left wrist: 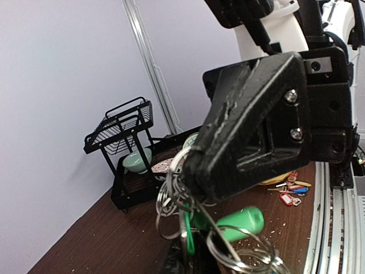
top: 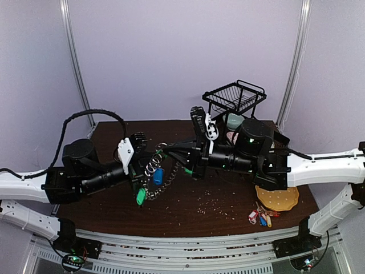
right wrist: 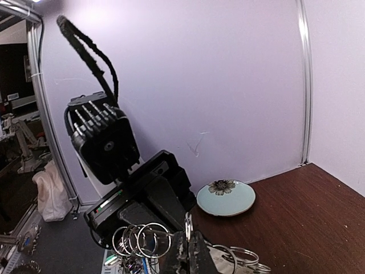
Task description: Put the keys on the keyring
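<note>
The keyring (top: 155, 166), a silver ring strung with metal loops, hangs above the table between my two grippers. A blue-tagged key (top: 158, 176) and a green-tagged key (top: 140, 197) dangle from it. My left gripper (top: 138, 162) is shut on its left side; in the left wrist view its dark fingers (left wrist: 183, 260) show only at the bottom edge, with loops (left wrist: 171, 197) and a green tag (left wrist: 239, 222) in front. My right gripper (top: 166, 152) is shut on the ring's thin edge (right wrist: 188, 224), fingers (right wrist: 199, 257) pinched together, loops (right wrist: 142, 240) beside them.
A small loose bunch of red, yellow and blue tagged keys (top: 261, 217) lies at the front right by a tan disc (top: 278, 198). A black wire rack (top: 234, 97) with a green bowl (left wrist: 137, 160) stands at the back. A flowered plate (right wrist: 226, 197) lies by the wall. Crumbs dot the table.
</note>
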Robot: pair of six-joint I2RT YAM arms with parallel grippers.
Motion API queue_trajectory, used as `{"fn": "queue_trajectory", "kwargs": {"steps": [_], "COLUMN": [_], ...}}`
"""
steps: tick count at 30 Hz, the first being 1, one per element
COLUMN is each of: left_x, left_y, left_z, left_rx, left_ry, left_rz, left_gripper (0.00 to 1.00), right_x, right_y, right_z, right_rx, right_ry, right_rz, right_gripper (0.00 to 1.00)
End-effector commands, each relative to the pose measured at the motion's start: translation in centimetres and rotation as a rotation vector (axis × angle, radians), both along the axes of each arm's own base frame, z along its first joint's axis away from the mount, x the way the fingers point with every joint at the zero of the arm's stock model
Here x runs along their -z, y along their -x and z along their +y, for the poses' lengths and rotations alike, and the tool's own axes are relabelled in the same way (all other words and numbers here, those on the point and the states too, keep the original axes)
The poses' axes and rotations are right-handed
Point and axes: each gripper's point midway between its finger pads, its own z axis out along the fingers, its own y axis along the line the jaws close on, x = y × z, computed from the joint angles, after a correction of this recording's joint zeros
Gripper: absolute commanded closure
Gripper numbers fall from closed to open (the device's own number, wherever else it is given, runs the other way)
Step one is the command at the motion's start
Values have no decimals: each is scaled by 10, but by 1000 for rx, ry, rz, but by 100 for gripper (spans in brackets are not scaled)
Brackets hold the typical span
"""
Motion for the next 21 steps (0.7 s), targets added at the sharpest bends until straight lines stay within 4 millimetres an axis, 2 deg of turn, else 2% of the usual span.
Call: {"fn": "queue_trajectory", "kwargs": {"steps": [1,6,8,10,13,17,18,19,21], "left_x": [6,8,10,15,17,16,15,14,9], "left_y": [-5,0,-1,5,25,32,33,33,31], "left_z": [-7,-17,-18,-25,-35,-34,-31,-27,-15], "left_rx": [-42,-118,-159,-114,26,68,68,65,46], "left_ry": [16,-37,-59,-63,-24,22,31,39,56], "left_rz": [-7,-104,-135,-136,-115,-65,-58,-56,-58], "left_gripper": [100,100,100,100,100,100,79,65,51], "right_x": [-68,-56,-53,-54,-55,-56,-55,-53,-44], "right_y": [-19,-56,-62,-62,-56,-53,-52,-50,-43], "right_z": [-27,-31,-26,-22,-14,-10,-9,-8,-3], "right_rx": [179,384,410,398,337,273,258,239,205], "right_ry": [-296,-313,-311,-330,-338,-335,-327,-312,-241], "right_rz": [-1,68,82,72,29,24,20,8,-40], "right_gripper": [100,100,100,100,100,100,100,100,100]}}
